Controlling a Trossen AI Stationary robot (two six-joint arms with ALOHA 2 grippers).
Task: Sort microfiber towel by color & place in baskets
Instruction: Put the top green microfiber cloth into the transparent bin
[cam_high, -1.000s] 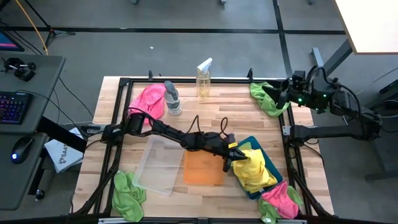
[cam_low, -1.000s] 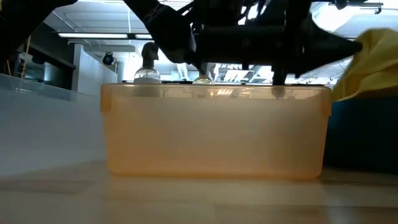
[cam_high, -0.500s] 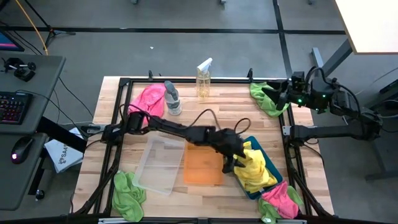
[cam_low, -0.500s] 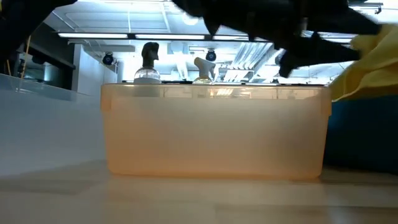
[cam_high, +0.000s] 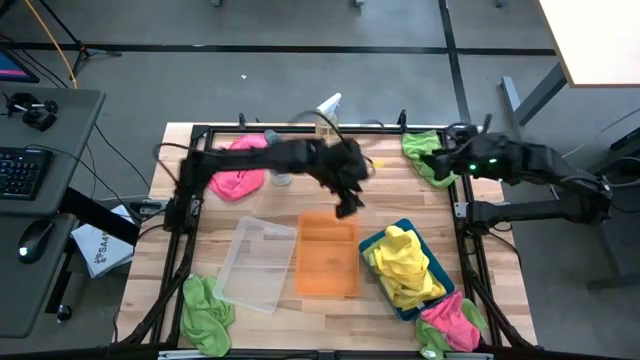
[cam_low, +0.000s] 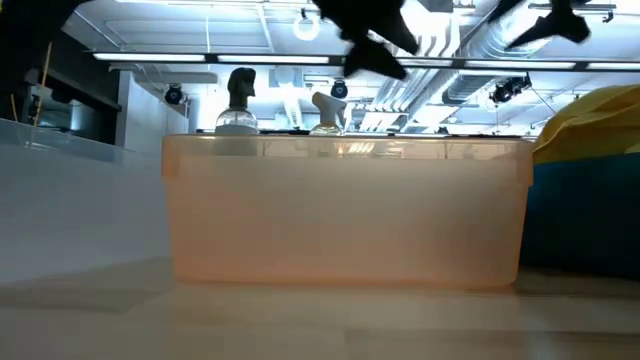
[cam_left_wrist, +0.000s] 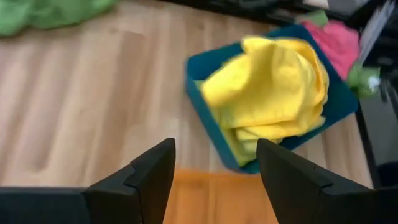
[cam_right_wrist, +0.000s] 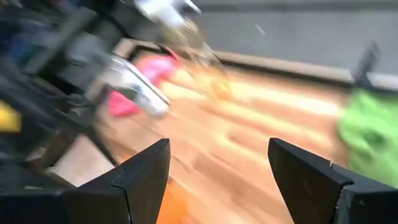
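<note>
Yellow microfiber towels (cam_high: 402, 265) lie heaped in the teal basket (cam_high: 436, 268), also in the left wrist view (cam_left_wrist: 273, 87). My left gripper (cam_high: 348, 207) hangs open and empty above the orange basket's (cam_high: 327, 255) far end, its fingers (cam_left_wrist: 155, 171) apart. My right gripper (cam_high: 443, 160) is open at the far right, over a green towel (cam_high: 422, 148) that lies on the table's corner. A pink towel (cam_high: 240, 165) lies at the far left. The clear basket (cam_high: 255, 265) stands left of the orange one.
Two spray bottles (cam_high: 328, 118) stand near the far edge, one partly behind my left arm. A green towel (cam_high: 205, 305) lies at the near left corner, and a pink and a green one (cam_high: 450, 320) at the near right. A black frame (cam_high: 190, 180) rims the table.
My left gripper has let go of the yellow towel, which now rests in the teal basket. The gripper has risen and swung from the teal basket toward the table's far edge. My right arm has shifted a little at the far right corner.
</note>
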